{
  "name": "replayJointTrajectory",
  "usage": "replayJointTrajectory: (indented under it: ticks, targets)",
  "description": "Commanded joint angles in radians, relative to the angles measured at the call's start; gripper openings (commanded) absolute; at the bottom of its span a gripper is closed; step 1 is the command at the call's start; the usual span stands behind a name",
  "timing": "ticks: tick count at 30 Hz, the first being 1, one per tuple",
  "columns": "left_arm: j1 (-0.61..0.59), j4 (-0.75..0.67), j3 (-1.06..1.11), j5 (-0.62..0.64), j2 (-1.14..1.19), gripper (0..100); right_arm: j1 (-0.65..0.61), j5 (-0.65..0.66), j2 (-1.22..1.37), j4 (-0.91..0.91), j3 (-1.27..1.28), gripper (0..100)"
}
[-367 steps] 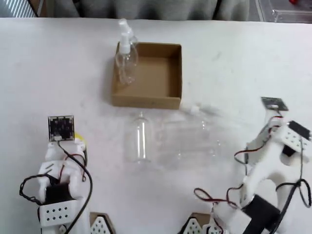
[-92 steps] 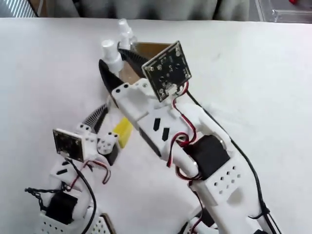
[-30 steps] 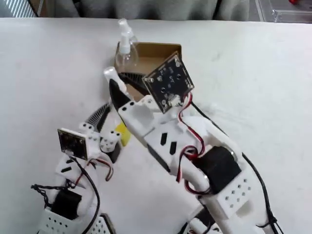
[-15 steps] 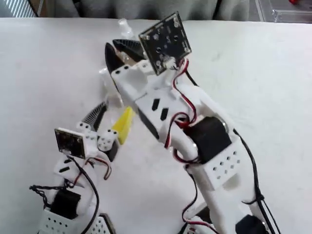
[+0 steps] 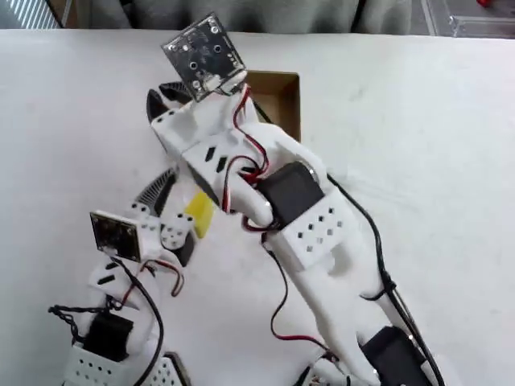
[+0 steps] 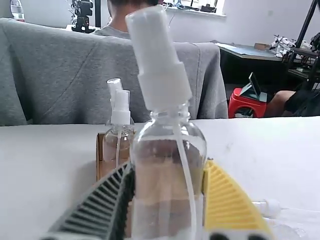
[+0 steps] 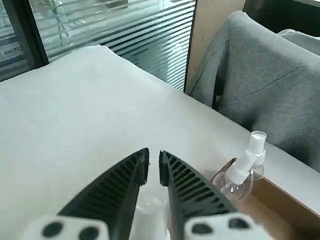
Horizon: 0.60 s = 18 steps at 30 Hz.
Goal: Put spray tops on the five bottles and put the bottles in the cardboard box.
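Observation:
My left gripper (image 6: 167,167) is shut on a clear bottle (image 6: 167,180), its black and yellow fingers pressed to the bottle's sides. A white spray top (image 6: 157,60) sits a little tilted on that bottle's neck, its tube hanging inside. The cardboard box (image 6: 102,157) stands behind on the table with two other topped bottles (image 6: 119,142) in it. My right gripper (image 7: 154,151) hovers over the table with its black fingers almost touching; a blurred white shape lies between their bases. From it I see the two boxed bottles (image 7: 239,177) and the box (image 7: 280,200).
The right arm (image 5: 290,201) stretches across the table's middle and covers much of the cardboard box (image 5: 282,92). The left gripper (image 5: 187,191) lies beneath it. A loose spray top (image 6: 270,205) lies on the table beside the left gripper.
The right arm has swung to the left and farther out, so its gripper now sits left of the box. The left arm has kept still with its bottle.

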Motion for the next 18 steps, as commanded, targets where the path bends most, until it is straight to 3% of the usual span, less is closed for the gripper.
replayJointTrajectory:
  ticks: [1,9,18]
  targets:
    - [-0.007,-0.008,-0.005,0.003,-0.010,2,0.008,-0.006,-0.021,0.033,-0.048,1.5]
    - [-0.007,-0.009,-0.005,0.003,-0.010,2,0.010,-0.006,-0.045,0.200,-0.046,1.5]
    - [-0.008,-0.008,-0.005,0.003,-0.010,2,0.010,-0.006,-0.047,0.205,-0.069,1.5]
